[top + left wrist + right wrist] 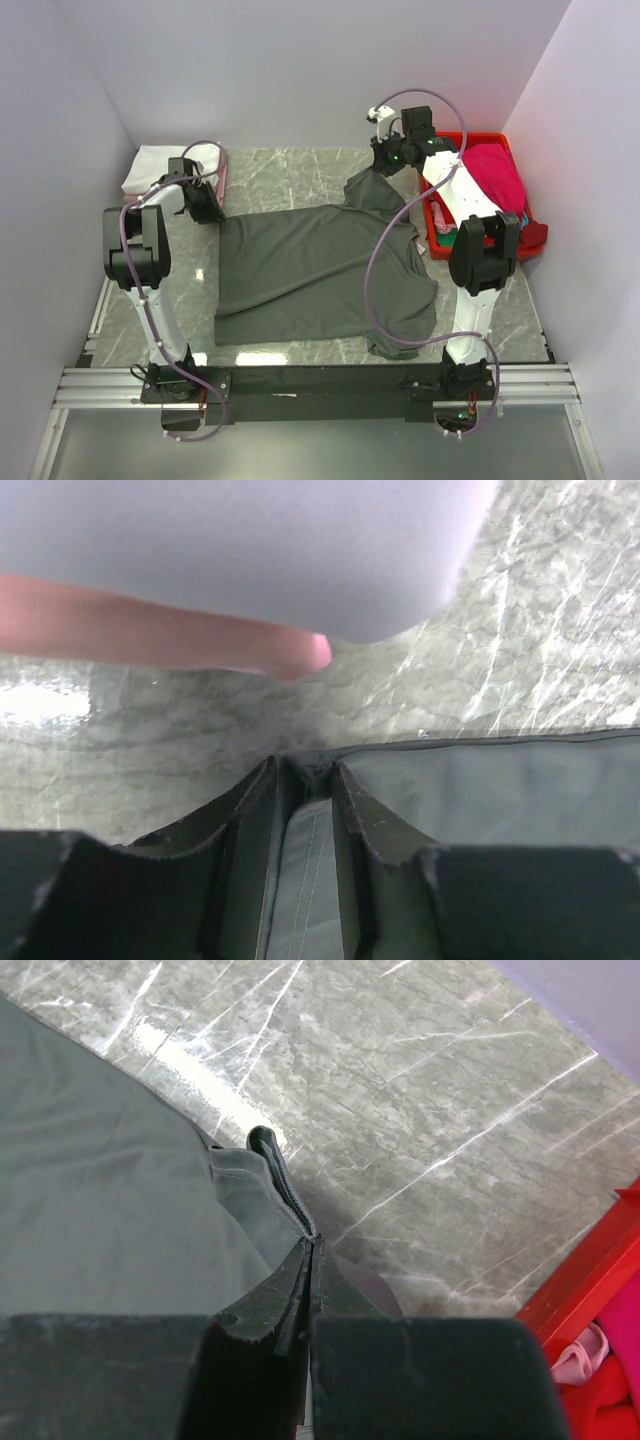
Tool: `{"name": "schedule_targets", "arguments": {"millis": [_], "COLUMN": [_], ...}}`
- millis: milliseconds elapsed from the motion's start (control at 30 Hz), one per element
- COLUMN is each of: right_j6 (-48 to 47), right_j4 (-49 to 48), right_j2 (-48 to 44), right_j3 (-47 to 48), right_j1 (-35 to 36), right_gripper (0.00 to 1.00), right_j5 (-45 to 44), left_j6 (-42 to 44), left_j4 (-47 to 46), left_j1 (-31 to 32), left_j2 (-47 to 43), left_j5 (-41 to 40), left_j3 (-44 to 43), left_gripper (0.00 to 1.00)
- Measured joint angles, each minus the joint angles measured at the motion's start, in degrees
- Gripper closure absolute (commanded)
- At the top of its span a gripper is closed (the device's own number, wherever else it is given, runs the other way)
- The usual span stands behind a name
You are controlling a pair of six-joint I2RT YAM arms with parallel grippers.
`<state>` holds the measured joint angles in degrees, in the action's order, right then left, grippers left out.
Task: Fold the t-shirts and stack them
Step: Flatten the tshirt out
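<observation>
Item 1, charcoal t-shirt (320, 270): lies spread mostly flat across the middle of the marble table (300, 165), between the two arms. Its near-right portion is rumpled. The far-right part is drawn up to a peak toward the right arm's wrist.

Item 2, left gripper (205, 205): positioned at the shirt's far-left corner. In the left wrist view its fingers (250, 810) stand somewhat apart, astride the stitched hem, with a strip of the cloth (500, 780) running up the gap. Whether they are pressing that cloth cannot be told from the pictures.

Item 3, right gripper (312, 1245): clenched. The fingers meet on a doubled fold of the shirt's edge (100, 1190), which juts out just beyond the tips. In the top view this gripper (385, 165) sits at the shirt's raised far-right point, just beside the red crate (485, 135).

Item 4, red crate: stands at the table's right edge. It holds a heaped magenta t-shirt (495, 170), and a scrap of green shows at its near-left corner. The right wrist view shows the crate rim (580, 1270) with pale pink cloth inside.

Item 5, far-left corner: a folded white t-shirt (160, 160) rests on a pale pink t-shirt (222, 178), close to the left gripper and apart from the charcoal shirt
</observation>
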<state>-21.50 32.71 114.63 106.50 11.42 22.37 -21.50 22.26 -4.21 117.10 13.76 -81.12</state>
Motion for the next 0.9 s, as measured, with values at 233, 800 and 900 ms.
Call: {"name": "schedule_targets", "arguments": {"millis": [233,800,900], "right_j6": [0.0,0.0,-0.6], "right_j4": [0.1,0.9,1.2], "right_j2": [0.0,0.0,-0.3], "right_j3": [0.0,0.0,0.0], "right_j1": [0.0,-0.3,-0.9], "right_gripper": [1.0,1.0,1.0], "right_j5": [0.1,0.6,0.5], "left_j6": [1.5,3.4,3.4], "left_j4": [1.2,2.4,2.2], "left_j1": [2.3,6.1,6.1], "left_j2": [0.9,-2.7,-8.2], "left_j5": [-2.9,-12.2,-11.8], "left_j3": [-1.9,0.0,2.2], "left_gripper": [0.69,1.0,1.0]}}
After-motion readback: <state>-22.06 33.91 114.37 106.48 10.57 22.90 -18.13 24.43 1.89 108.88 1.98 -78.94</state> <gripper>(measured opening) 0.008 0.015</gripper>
